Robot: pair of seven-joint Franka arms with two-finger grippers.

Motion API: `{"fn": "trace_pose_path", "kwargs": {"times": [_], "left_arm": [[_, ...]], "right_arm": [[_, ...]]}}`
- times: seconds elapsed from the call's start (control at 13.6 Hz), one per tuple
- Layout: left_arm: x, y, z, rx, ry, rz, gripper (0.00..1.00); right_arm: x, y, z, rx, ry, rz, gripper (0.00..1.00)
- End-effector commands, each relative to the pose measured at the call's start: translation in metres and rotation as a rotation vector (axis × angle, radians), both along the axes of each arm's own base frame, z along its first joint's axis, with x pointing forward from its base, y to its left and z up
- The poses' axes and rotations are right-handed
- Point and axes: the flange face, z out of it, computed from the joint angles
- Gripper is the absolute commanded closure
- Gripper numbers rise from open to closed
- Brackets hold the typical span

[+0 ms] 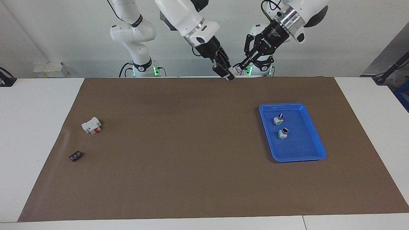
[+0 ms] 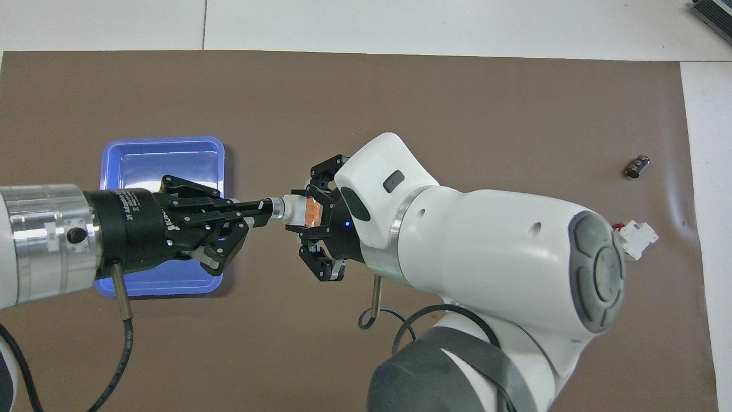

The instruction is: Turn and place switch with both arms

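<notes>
A switch [image 2: 293, 209] hangs in the air between both grippers, over the middle of the brown mat. Its white body shows an orange face toward the right gripper and a silver collar toward the left one. My left gripper [image 2: 261, 207] is shut on the switch's black knob. The white body sits in my right gripper [image 2: 310, 213], which is shut on it. In the facing view the switch [image 1: 235, 68] sits between the left gripper [image 1: 240, 66] and the right gripper [image 1: 228, 75]. Two more switches [image 1: 278, 119] [image 1: 283, 133] stand in the blue tray [image 1: 314, 140].
The blue tray [image 2: 160, 150] lies toward the left arm's end of the table. A white block with a red part [image 1: 91, 125] and a small dark piece [image 1: 75, 156] lie toward the right arm's end. The brown mat [image 1: 191, 153] covers the table's middle.
</notes>
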Motion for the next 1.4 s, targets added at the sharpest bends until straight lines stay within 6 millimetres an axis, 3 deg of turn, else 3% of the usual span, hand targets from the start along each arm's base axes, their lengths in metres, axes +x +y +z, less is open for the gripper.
{"fn": "trace_pose_path", "kwargs": {"times": [0.0, 0.07, 0.15, 0.22, 0.29, 0.44, 0.73, 0.95, 1.17, 1.32], "left_arm": [[0.018, 0.014, 0.001, 0.0, -0.05, 0.103, 1.0], [0.018, 0.014, 0.001, 0.001, -0.049, 0.102, 1.0], [0.018, 0.014, 0.001, 0.003, -0.055, 0.097, 1.0], [0.02, 0.019, 0.001, 0.004, -0.057, 0.107, 1.0], [0.02, 0.021, 0.001, 0.005, -0.059, 0.11, 1.0], [0.022, 0.023, 0.0, 0.005, -0.063, 0.113, 1.0], [0.029, 0.04, -0.002, 0.021, -0.096, 0.129, 1.0], [0.027, 0.047, -0.032, 0.12, -0.111, 0.078, 1.0], [0.034, 0.07, -0.063, 0.172, -0.15, 0.091, 1.0], [0.035, 0.09, -0.08, 0.209, -0.157, 0.076, 1.0]], "right_arm": [[-0.02, 0.012, 0.002, -0.004, 0.028, 0.023, 1.0], [-0.02, 0.012, 0.002, -0.003, 0.032, 0.021, 1.0], [-0.021, 0.011, 0.003, -0.001, 0.048, 0.004, 0.9], [-0.022, 0.011, 0.004, -0.005, 0.041, 0.003, 0.09], [-0.022, 0.011, 0.005, -0.005, 0.039, 0.003, 0.0], [-0.025, 0.01, 0.009, -0.008, 0.035, 0.005, 0.0], [-0.012, -0.008, 0.01, -0.008, 0.042, -0.032, 0.0], [0.002, -0.031, 0.009, -0.015, 0.088, -0.062, 0.0], [0.03, -0.076, 0.006, -0.022, 0.113, -0.14, 0.0], [0.038, -0.092, 0.004, -0.027, 0.131, -0.167, 0.0]]}}
